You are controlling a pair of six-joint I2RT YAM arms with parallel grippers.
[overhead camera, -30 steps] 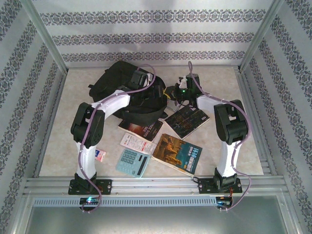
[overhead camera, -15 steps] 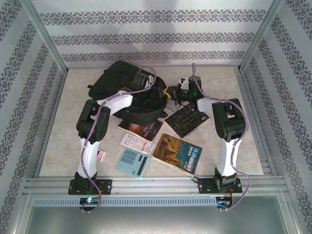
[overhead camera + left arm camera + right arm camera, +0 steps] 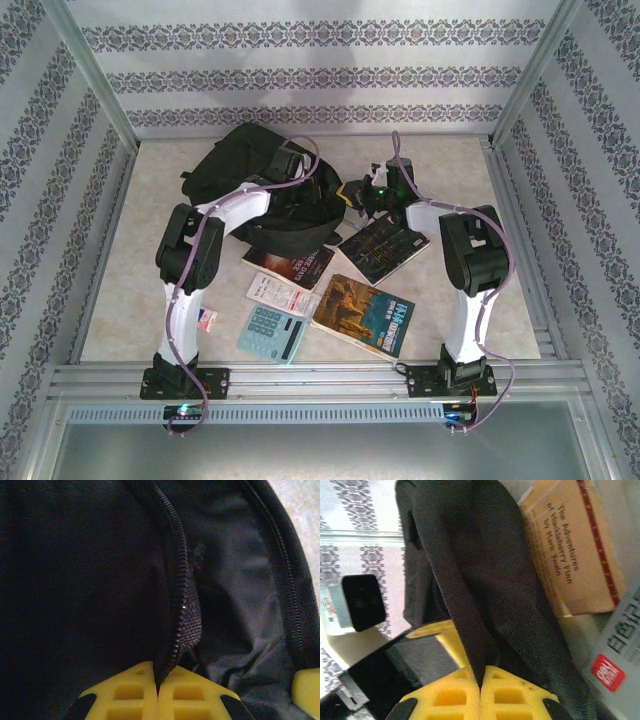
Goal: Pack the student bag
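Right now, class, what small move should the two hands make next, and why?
Probably draw the hands slightly apart to widen the opening: the left hand pinches the zip edge of the student bag, the right hand pinches its black fabric, and the books lie outside on the table.

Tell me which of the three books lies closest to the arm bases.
The tan and blue book, right of the calculator. The red-lettered book and the black book lie farther back, by the bag.
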